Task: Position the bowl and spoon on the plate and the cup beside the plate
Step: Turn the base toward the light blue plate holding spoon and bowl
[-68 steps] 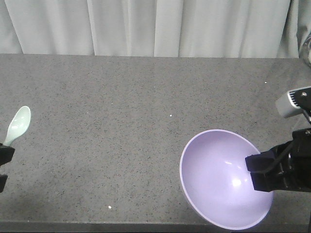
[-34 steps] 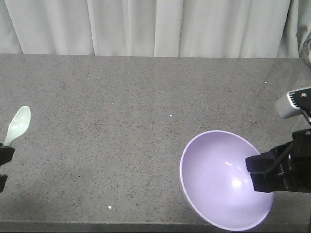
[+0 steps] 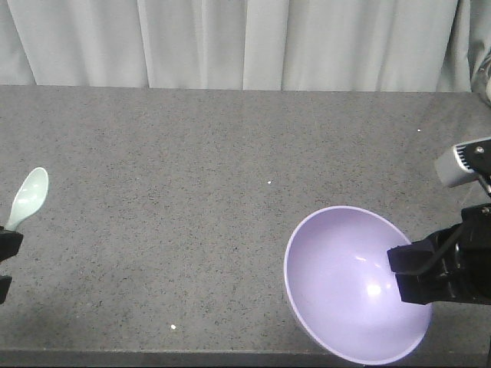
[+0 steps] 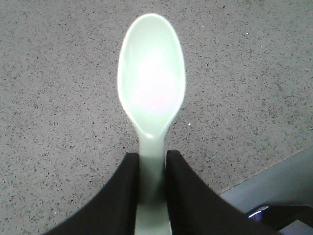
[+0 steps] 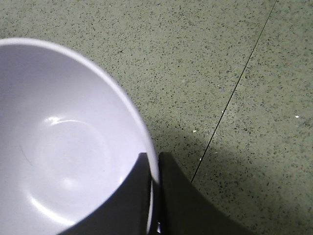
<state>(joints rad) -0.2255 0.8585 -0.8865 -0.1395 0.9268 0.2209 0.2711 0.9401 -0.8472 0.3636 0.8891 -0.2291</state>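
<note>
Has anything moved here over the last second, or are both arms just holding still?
Nothing visibly changed. The left gripper stays clamped on the handle of the spoon, the right gripper stays pinched on the rim of the bowl, and both things sit in the same spots as before.

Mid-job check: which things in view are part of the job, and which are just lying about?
Job: bowl, rim clamped by the right gripper; spoon, handle clamped by the left gripper. The plate and cup are not in view.
Not the job: grey table, white curtain.
</note>
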